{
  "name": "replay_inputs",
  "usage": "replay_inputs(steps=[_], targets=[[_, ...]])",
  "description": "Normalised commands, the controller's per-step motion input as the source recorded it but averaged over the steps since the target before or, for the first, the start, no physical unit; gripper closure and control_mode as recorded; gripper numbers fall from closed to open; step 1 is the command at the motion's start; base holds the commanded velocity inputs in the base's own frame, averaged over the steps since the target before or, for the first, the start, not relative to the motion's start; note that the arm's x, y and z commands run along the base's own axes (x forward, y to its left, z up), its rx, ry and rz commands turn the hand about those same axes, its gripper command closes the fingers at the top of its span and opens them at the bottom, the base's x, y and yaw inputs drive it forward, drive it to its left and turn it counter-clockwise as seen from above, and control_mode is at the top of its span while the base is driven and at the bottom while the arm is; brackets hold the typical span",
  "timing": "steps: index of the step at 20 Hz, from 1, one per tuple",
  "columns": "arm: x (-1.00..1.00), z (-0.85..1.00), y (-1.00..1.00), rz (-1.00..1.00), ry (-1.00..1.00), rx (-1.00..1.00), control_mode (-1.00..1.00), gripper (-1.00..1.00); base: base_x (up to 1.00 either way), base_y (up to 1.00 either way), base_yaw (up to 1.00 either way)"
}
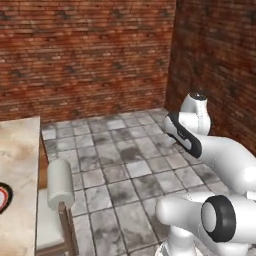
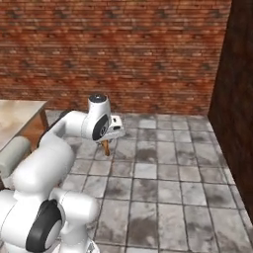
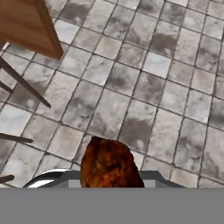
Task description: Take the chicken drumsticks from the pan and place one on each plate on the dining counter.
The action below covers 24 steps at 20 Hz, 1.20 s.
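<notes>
A: What is hidden or cut off here?

B: Quite a lot. In the hand view the drumstick (image 3: pixel 111 164) sits at 6 o'clock, and its lower part is hidden behind the grey band of the hand, so I see just one rounded, mottled brown end. The finger tips of the claw are covered by it. In the right base view the claw (image 2: pixel 107 143) is mostly behind the white hand, and a small golden-brown stub (image 2: pixel 105 147) pokes out below it.

A: So is the claw closed?

B: Yes, it is clamped on the drumstick; the meat hangs under the hand above the tiled floor (image 2: pixel 163 188), touching nothing else.

A: Which way does the drumstick run?

B: In the right base view the stub points down towards the floor, roughly 6 o'clock, so its long axis looks close to upright. Which end is thick and which thin I cannot tell, because the rest is hidden inside the hand.

A: Where is the table?

B: In the left base view its marbled top (image 1: pixel 17 165) lies along the edge at 9 o'clock, cut off by the frame. A plate (image 1: pixel 3 197) with a dark rim and red ring peeps in at about 8 o'clock, only a sliver of it showing. In the right base view a corner of the table shows at 9 o'clock, well apart from the drumstick.

A: Anything else hard to read?

B: A chair (image 1: pixel 59 200) with a pale padded back stands just beside the table; its seat is partly cut off. In the hand view a wooden corner (image 3: pixel 30 26) shows at 11 o'clock, with thin dark bars below it; what they belong to is unclear.
</notes>
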Motion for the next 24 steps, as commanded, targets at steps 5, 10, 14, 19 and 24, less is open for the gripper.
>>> replay_inputs(steps=[5, 10, 14, 19, 24], targets=[[0.00, 0.00, 0.00, 0.00, 0.00, 0.00, 1.00, 1.00, 0.86, 0.00, 0.57], [0.00, 0.00, 0.00, 0.00, 0.00, 0.00, 1.00, 1.00, 0.51, 0.00, 0.79], [0.00, 0.00, 0.00, 0.00, 0.00, 0.00, 1.00, 1.00, 0.26, 0.00, 0.96], [0.00, 0.00, 0.00, 0.00, 0.00, 0.00, 1.00, 1.00, 0.27, 0.00, 0.97], [0.00, 0.00, 0.00, 0.00, 0.00, 0.00, 1.00, 1.00, 0.44, -0.02, 0.89]])
